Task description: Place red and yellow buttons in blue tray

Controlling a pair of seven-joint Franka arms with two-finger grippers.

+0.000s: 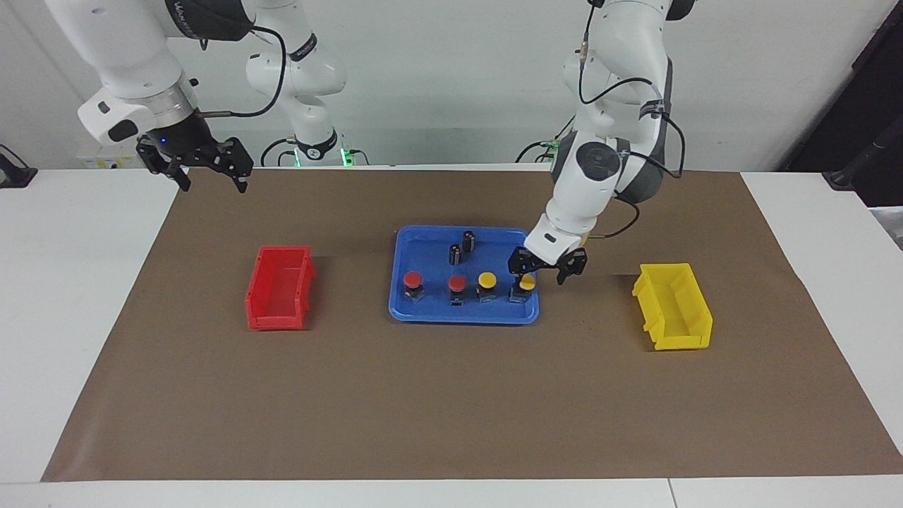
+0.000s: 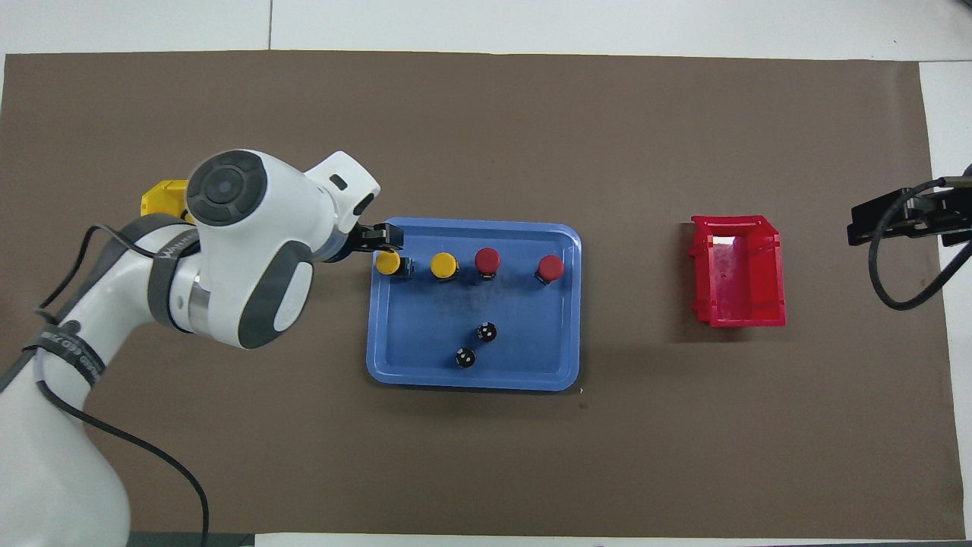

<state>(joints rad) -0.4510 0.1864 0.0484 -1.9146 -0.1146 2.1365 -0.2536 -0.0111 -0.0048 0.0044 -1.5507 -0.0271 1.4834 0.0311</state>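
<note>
In the facing view the blue tray (image 1: 423, 314) holds two red buttons (image 1: 413, 281) and two yellow buttons (image 1: 487, 280) in a row, with two dark cylinders (image 1: 462, 248) nearer the robots; the red bin (image 1: 280, 287) and yellow bin (image 1: 672, 305) stand empty on the desk (image 1: 70, 282). The left gripper (image 1: 548, 269) hangs spread just over the end yellow button, and the right gripper (image 1: 200, 166) waits spread above the desk's edge. In the overhead view the left gripper (image 2: 380, 237) sits at the tray's (image 2: 471, 376) rim toward the left arm's end, beside that yellow cap.

A robotics lab is shown. Two white robot arms (image 1: 600, 183) are mounted at a white tabletop (image 1: 85, 282) covered with brown paper (image 1: 451, 402), before a bare white wall (image 1: 451, 70).
</note>
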